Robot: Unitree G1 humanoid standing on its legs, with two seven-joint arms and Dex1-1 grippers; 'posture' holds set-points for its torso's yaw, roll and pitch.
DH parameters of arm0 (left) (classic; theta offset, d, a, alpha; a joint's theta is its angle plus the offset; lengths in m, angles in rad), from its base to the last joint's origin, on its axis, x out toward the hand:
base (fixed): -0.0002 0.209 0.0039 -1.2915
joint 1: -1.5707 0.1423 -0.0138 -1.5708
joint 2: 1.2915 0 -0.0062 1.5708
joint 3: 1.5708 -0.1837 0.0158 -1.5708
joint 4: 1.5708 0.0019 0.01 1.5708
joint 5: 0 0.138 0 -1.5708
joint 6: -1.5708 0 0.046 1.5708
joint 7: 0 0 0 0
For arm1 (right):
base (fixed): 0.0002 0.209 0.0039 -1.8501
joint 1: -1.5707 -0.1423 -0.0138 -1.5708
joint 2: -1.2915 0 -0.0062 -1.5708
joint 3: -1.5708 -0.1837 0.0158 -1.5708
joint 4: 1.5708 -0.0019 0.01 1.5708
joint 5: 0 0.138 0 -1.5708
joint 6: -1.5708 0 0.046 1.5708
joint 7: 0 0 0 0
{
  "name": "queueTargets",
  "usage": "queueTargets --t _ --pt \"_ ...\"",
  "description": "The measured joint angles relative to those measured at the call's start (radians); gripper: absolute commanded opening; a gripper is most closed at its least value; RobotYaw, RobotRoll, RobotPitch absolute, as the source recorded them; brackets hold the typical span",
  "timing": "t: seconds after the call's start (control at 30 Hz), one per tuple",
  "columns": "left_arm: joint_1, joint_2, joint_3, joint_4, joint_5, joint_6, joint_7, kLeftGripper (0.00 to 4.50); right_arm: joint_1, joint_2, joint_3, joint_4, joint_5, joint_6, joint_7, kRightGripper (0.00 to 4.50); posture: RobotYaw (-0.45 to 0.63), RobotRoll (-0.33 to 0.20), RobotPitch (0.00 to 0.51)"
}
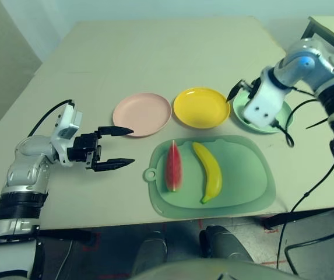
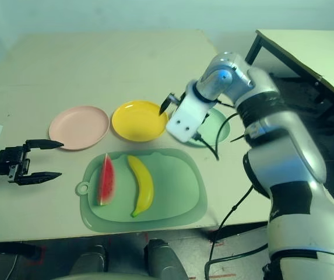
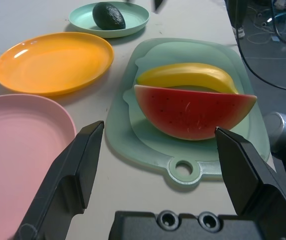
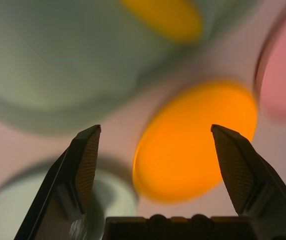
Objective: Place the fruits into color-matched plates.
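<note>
Avocado (image 3: 109, 16) already lies in the green plate (image 3: 133, 21) by the tabletop's right edge, your right gripper (image 4: 155, 145) wide open and empty above it. Watermelon (image 1: 173, 165) and banana (image 1: 208, 171) lie side by side on the mat (image 1: 242, 181) near the front edge. Your left gripper (image 1: 115, 148), fingers spread and empty, faces the watermelon: I judge you should grasp across its flat sides, then carry it to the pink plate (image 1: 141, 114).
</note>
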Motion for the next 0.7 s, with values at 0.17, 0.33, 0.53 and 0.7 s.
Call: queueTargets --t 0.17,0.33,0.53,0.7 --pt "0.008 0.001 0.002 0.001 0.000 0.000 0.010 4.50 0.061 -0.060 0.019 -0.186 0.050 0.055 0.016 4.46 -0.07 0.000 0.083" --pt "0.021 0.003 0.003 0.001 0.000 -0.001 0.017 4.50 0.110 -0.067 0.064 -0.306 0.075 0.111 0.018 4.46 -0.07 0.000 0.082" --pt "0.026 0.003 0.003 0.000 0.000 -0.001 0.026 4.50 0.131 -0.003 0.067 -0.350 0.060 0.139 0.018 4.46 -0.06 0.000 0.080" --pt "0.045 0.003 0.004 -0.008 -0.001 -0.001 0.034 4.50 0.131 0.059 0.070 -0.306 -0.013 0.130 0.008 4.46 -0.05 0.000 0.079"
